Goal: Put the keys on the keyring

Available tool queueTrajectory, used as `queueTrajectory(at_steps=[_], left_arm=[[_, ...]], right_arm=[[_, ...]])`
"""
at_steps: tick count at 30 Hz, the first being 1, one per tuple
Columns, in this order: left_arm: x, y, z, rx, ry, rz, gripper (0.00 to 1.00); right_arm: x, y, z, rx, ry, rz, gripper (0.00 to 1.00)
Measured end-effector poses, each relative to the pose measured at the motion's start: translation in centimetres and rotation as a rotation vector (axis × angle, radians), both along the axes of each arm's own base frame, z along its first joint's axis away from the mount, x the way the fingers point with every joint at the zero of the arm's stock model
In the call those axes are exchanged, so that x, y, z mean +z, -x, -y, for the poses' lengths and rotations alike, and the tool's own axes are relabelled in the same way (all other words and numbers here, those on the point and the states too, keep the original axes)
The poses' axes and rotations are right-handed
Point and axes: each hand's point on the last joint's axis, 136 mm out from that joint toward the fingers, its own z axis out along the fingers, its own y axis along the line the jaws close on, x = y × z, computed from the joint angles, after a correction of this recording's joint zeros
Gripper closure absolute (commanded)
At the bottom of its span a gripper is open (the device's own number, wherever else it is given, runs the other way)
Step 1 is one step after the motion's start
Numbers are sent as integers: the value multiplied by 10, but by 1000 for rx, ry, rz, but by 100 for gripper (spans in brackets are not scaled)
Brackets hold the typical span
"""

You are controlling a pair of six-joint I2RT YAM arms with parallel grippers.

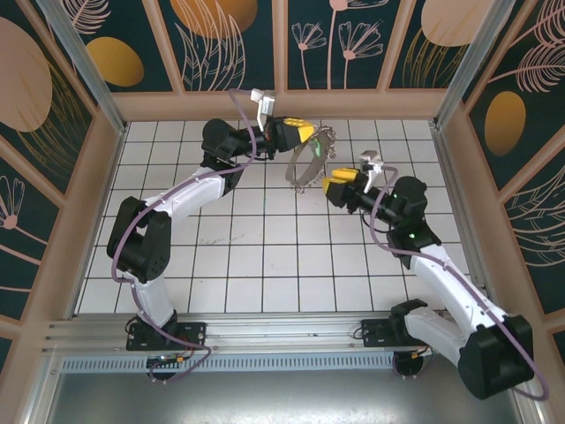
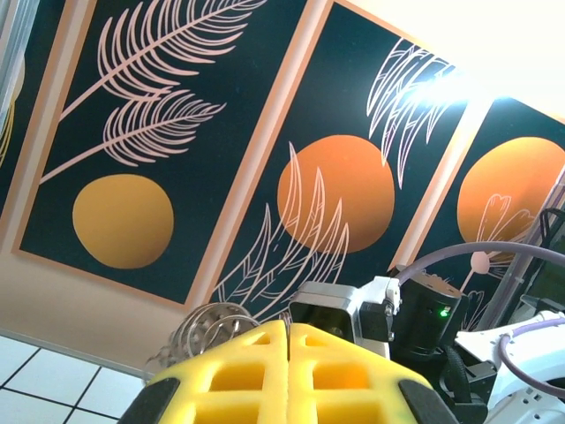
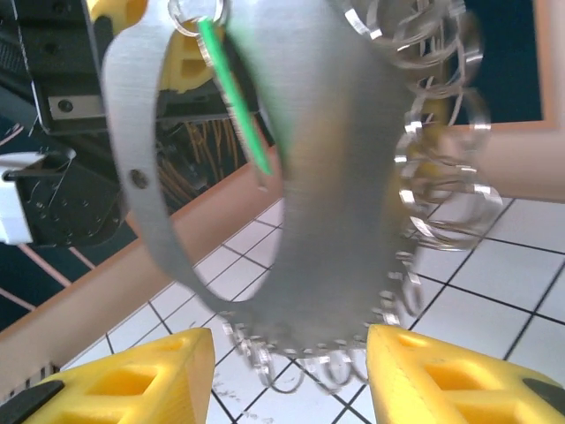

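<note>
1. Claw on the left, the left claw [image 1: 309,135], holds the keyring [image 1: 305,168] up off the tiled floor [image 1: 221,256] in the top view. Its own wrist view adds that the yellow fingers [image 2: 238,371] are pressed flat together, with small rings poking out behind them.
2. The keyring hangs between the two claws, close to both.
3. The right claw [image 1: 333,186] is open. Its wrist view shows the hoop's lower edge between the fingers [image 3: 159,371], touching neither. There the green key [image 3: 231,88] hangs, blurred, from a small ring at the hoop's top; from above it shows as a small green piece.
</note>
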Motion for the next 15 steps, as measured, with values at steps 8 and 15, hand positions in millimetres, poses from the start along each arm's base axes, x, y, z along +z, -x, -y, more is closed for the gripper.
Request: queueTrajectory(at_steps=[8, 15], left_arm=[[-2, -5, 0, 28, -3, -4, 100], [-9, -18, -3, 122, -13, -44, 100]], right_arm=[[2, -5, 15, -65, -30, -36, 52], [22, -18, 12, -70, -108, -87, 54]])
